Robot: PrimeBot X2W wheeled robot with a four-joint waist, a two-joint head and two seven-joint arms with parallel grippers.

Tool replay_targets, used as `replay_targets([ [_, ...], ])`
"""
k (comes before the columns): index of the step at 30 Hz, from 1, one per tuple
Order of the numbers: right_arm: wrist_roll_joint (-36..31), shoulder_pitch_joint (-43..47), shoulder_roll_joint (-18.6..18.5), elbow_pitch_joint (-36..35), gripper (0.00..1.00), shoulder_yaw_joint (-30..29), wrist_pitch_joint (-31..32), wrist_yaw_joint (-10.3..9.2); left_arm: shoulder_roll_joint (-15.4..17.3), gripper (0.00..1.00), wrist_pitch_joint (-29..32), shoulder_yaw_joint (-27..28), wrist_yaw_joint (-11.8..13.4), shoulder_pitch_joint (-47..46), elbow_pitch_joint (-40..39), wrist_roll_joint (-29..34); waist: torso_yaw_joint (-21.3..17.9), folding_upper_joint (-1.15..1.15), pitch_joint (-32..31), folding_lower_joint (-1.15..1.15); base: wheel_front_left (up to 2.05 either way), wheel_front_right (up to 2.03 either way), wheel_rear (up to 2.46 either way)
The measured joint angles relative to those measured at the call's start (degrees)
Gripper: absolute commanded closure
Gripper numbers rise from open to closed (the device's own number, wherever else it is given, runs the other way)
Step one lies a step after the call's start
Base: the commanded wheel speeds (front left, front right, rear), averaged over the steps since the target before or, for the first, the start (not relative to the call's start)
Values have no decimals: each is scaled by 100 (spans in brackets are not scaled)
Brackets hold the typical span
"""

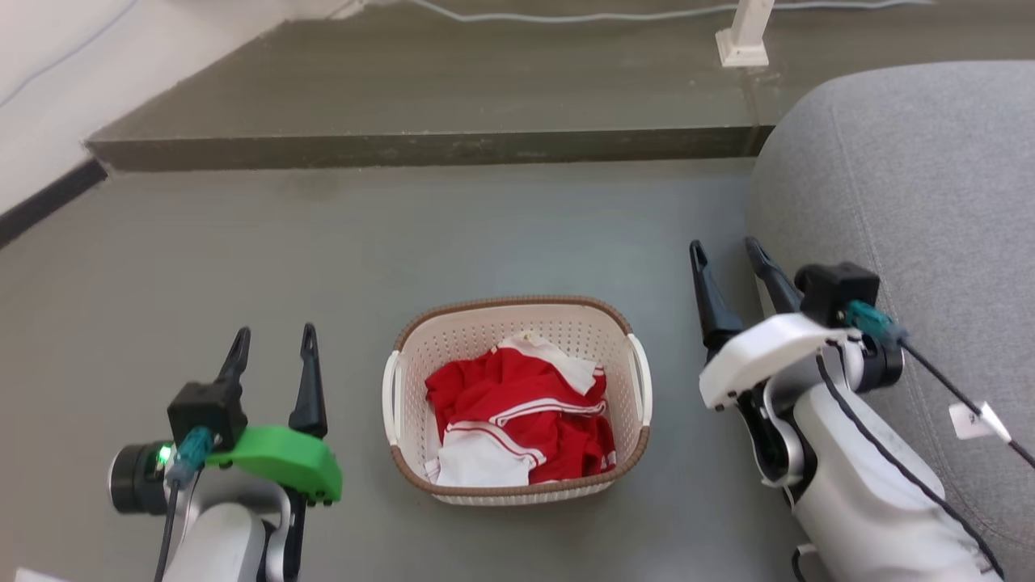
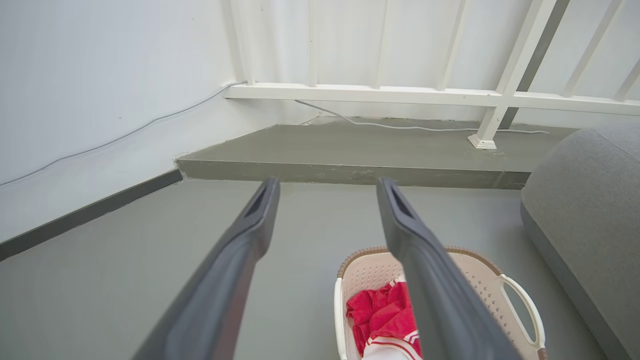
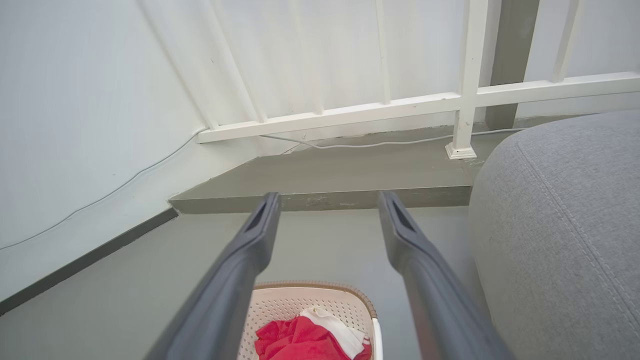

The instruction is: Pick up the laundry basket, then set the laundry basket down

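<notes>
Green-shelled left gripper (image 1: 275,331) hangs with jaws wide, left of the laundry basket (image 1: 453,335) sitting on the floor (image 1: 242,242) between your arms. Right gripper (image 1: 724,244) gapes too. Pickup not started, I'd say: close in on its handles (image 1: 391,396).

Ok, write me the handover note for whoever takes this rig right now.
Left tool: open, empty, left of the laundry basket, not touching it.
Right tool: open, empty, to the basket's right, beside the gray cushion.
Basket: on the floor between the arms, red and white clothes inside.
Done: nothing; basket not yet gripped.
Left: probably take the side handles, lift, set down.
</notes>
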Motion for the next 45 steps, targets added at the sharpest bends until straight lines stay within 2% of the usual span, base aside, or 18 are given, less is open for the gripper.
replay_targets([
  [10, -441, 1054, 123, -649, 0, -511, 0, 0, -29, 0, 1, 423, 19, 915, -537, 256, -21, 0, -369, 0, 0, 0, 0],
  [17, -592, 1546, 163, -955, 0, -730, 0, 0, -79, 0, 1, 511, 19, 1261, -786, 350, -21, 0, -502, 0, 0, 0, 0],
  [45, -981, 2223, 324, -1680, 0, -1080, 0, 0, -208, 0, 1, 703, 43, 1701, -1323, 657, -16, 0, -519, 0, 0, 0, 0],
])
